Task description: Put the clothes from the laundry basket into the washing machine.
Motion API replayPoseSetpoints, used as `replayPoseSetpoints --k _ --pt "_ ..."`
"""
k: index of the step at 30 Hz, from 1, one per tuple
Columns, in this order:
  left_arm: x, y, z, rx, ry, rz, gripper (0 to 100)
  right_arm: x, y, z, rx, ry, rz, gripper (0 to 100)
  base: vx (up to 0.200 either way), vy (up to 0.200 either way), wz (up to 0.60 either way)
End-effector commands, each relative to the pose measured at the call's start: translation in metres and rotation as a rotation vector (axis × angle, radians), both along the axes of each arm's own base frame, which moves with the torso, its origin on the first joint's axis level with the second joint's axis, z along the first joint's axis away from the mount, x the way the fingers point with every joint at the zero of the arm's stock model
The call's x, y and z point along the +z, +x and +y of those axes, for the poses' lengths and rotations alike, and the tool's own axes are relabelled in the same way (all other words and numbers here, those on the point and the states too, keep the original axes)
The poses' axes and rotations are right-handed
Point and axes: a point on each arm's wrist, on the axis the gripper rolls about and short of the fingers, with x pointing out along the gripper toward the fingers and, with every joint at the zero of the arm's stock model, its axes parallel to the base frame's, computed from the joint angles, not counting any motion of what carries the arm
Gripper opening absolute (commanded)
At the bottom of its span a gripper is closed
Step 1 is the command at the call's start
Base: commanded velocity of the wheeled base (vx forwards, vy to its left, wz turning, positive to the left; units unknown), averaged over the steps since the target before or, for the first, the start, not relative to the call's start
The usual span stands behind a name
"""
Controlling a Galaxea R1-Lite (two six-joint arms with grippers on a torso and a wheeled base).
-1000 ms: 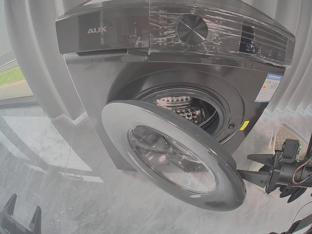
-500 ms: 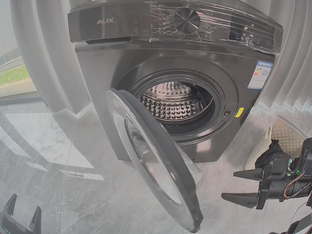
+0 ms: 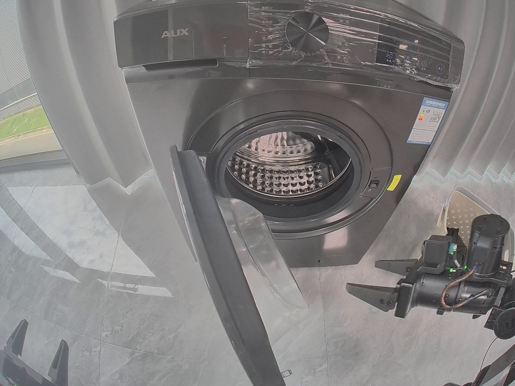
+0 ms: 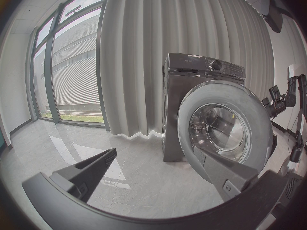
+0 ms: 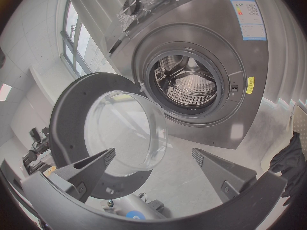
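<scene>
Polished grey floor tiles point(image 3: 96, 242) before a dark grey front-loading washing machine point(image 3: 161, 119).
Left gripper point(image 3: 40, 344) and right gripper point(image 3: 365, 276) hang before it, claws spread; its round glass door point(image 3: 214, 258) stands wide open; black clothes point(image 5: 289, 163) lie in the white perforated laundry basket point(image 3: 464, 213) at its right.

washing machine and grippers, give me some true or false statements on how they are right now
1. The washing machine door stands open. True.
2. Clothes lie in the drum. False: bare metal shows there, no clothes.
3. The right gripper is open and holds nothing. True.
4. The laundry basket stands on the robot's left. False: it stands on the robot's right, beside the machine.
5. The left gripper grips the door. False: it is open, low down and apart from the door.
6. A dark garment hangs at the basket. True.
</scene>
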Motion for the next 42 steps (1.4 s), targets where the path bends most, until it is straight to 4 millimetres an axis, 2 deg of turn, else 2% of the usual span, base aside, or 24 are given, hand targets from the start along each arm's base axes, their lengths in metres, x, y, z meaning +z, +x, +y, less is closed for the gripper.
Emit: replayPoseSetpoints --k 1,6,13,17,19,22,24,29,42 --pt "-0.005 0.000 0.000 0.000 0.000 0.000 100 -0.026 0.025 0.036 -0.058 -0.042 0.045 100 0.000 0.000 0.00" --pt "-0.005 0.000 0.000 0.000 0.000 0.000 100 -0.036 0.039 0.065 -0.128 0.017 0.088 100 -0.080 0.000 0.00" --pt "-0.005 0.000 0.000 0.002 0.001 0.000 100 -0.046 0.055 0.073 -0.149 0.018 0.086 100 -0.200 0.000 0.00" --pt "-0.005 0.000 0.000 0.002 0.003 0.000 100 -0.045 0.064 0.076 -0.170 0.025 0.075 100 0.000 0.000 0.00" --pt "-0.005 0.000 0.000 0.000 0.003 0.000 100 -0.052 0.072 0.080 -0.197 0.009 0.076 100 0.000 0.000 0.00" --pt "-0.005 0.000 0.000 0.000 0.003 0.000 100 -0.056 0.071 0.084 -0.186 -0.001 0.084 100 0.000 0.000 0.00" --pt "-0.005 0.000 0.000 0.002 0.003 0.000 100 -0.061 0.064 0.094 -0.147 -0.011 0.094 100 0.000 0.000 0.00" --pt "-0.005 0.000 0.000 0.002 0.001 0.000 100 -0.058 0.052 0.108 -0.076 0.032 0.063 100 0.000 0.000 0.00" --pt "-0.005 0.000 0.000 0.002 0.003 0.000 100 -0.061 0.055 0.109 -0.069 0.049 0.054 100 0.000 0.000 0.00"
